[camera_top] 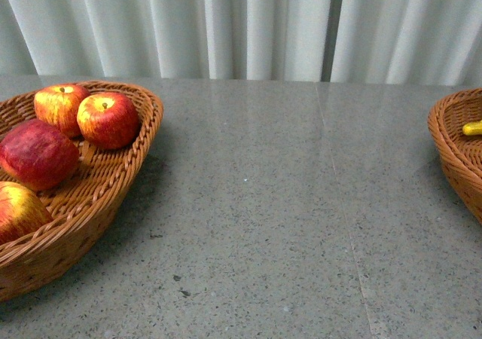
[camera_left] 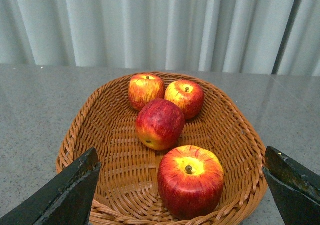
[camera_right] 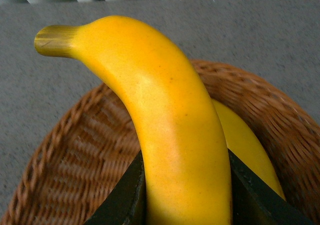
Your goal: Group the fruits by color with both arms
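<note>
Several red-and-yellow apples (camera_top: 108, 119) lie in a wicker basket (camera_top: 147, 128) at the table's left. In the left wrist view my left gripper (camera_left: 181, 160) hangs open over that basket (camera_left: 100, 115), with the nearest apple (camera_left: 190, 181) between and below its two black fingers (camera_left: 70, 195). My right gripper (camera_right: 186, 190) is shut on a yellow banana (camera_right: 165, 115), held above a second wicker basket (camera_right: 75, 170). Another banana (camera_right: 247, 145) lies in that basket under the held one. The front view shows only a yellow banana tip (camera_top: 472, 128) in the right basket (camera_top: 452, 147); neither arm appears there.
The grey speckled tabletop (camera_top: 286, 203) stretches between the two baskets. A white pleated curtain (camera_top: 241, 22) hangs behind the table's far edge.
</note>
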{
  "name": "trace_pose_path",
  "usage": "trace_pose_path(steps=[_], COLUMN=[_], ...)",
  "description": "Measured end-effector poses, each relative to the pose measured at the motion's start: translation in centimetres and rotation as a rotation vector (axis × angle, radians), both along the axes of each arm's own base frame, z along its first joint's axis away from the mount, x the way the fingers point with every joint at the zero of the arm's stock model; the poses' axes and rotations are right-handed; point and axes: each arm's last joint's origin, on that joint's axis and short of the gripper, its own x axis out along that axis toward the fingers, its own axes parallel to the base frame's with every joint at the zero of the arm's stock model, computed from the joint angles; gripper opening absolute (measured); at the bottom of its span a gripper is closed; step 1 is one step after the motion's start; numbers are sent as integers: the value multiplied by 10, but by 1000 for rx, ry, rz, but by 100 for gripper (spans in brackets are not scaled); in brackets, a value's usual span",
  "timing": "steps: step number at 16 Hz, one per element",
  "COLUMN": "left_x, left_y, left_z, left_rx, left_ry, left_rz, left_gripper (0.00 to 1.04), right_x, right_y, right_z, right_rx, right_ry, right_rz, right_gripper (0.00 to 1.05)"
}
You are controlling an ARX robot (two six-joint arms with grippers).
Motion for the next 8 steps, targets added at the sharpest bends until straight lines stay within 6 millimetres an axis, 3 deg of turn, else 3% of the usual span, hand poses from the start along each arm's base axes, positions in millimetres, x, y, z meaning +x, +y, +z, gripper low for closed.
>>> trace_pose_path(steps=[2, 4, 8], left_x=[0, 0, 0], left_y=[0, 0, 0], left_z=[0, 0, 0], left_rx=[0, 0, 0], left_ry=[0, 0, 0], left_rz=[0, 0, 0], left_gripper=[98, 98, 98], right_x=[-22, -41, -54], right_y=[-12, -9, 4], right_z=[-11, -18, 7], right_rx=[-14, -14, -23], right_ry=[57, 102, 24], right_rz=[5, 49, 104], right_gripper=[35, 35, 80])
